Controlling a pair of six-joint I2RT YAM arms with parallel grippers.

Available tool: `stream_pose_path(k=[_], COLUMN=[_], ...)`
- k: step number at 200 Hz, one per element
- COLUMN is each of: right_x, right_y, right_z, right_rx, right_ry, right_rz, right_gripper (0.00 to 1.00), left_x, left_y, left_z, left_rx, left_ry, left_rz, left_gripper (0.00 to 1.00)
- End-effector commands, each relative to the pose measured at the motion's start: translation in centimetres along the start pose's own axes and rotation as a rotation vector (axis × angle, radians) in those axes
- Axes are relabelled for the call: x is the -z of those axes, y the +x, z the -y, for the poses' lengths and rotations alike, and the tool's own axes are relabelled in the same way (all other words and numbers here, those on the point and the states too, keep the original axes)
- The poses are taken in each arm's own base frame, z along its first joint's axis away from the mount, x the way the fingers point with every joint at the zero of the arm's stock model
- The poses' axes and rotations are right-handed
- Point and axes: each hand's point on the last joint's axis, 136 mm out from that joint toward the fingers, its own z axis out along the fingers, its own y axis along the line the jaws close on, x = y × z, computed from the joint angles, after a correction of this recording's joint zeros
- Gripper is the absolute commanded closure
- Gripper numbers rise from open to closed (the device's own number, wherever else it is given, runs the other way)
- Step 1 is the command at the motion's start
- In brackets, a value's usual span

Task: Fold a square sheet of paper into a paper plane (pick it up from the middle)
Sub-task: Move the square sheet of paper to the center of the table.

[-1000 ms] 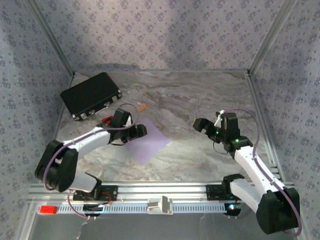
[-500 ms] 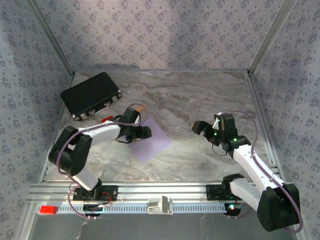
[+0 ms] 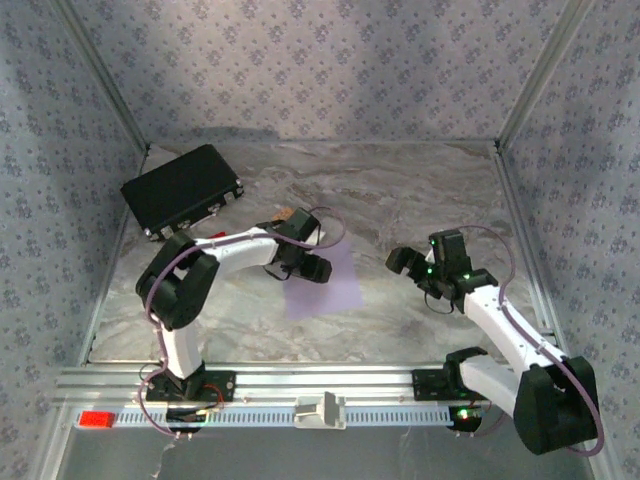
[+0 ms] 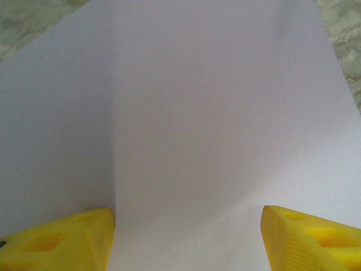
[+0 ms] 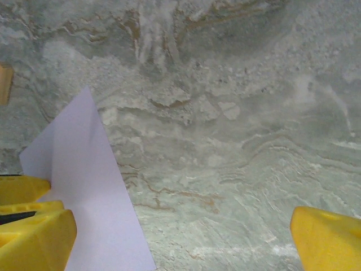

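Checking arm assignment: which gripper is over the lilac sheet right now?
The left gripper: its open jaws sit over the square sheet of paper. The right gripper, also open, hangs over bare table to the sheet's right.

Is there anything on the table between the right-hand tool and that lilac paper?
Nothing visible. Only bare marble table lies between the right tool and the paper. The left tool sits over the paper's far side, jaws apart.
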Motion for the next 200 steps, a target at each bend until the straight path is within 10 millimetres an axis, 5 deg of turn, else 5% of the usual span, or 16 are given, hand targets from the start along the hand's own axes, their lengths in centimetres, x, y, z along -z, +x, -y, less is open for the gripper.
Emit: stream_pose_path(k=[1, 28, 52, 105, 200], right_x=[0.5, 0.6, 0.7, 0.4, 0.4], right_y=[0.0, 0.2, 0.3, 0.6, 1.2], right_z=[0.3, -0.5, -0.8, -1.1, -0.6], right_rx=[-0.036, -0.021, -0.009, -0.004, -0.003], right_ry=[0.038, -0.002, -0.005, -0.027, -0.002], right_rz=[0.002, -0.008, -0.020, -0.038, -0.059], right_gripper=[0.01, 0.01, 0.01, 0.01, 0.01], left_x=[1.7, 5.1, 5.9, 3.2, 0.4], left_y=[-0.9, -2.7, -2.5, -0.5, 2.5], left_z=[-1.2, -1.3, -1.0, 0.5, -1.6], left_rx=[-0.033, 0.092, 0.240, 0.470, 0.403], left_ry=[-0.102, -0.125, -0.101, 0.041, -0.062], left_rz=[0.032, 0.152, 0.168, 0.108, 0.008], left_gripper=[0.29, 0.28, 0.28, 0.29, 0.29])
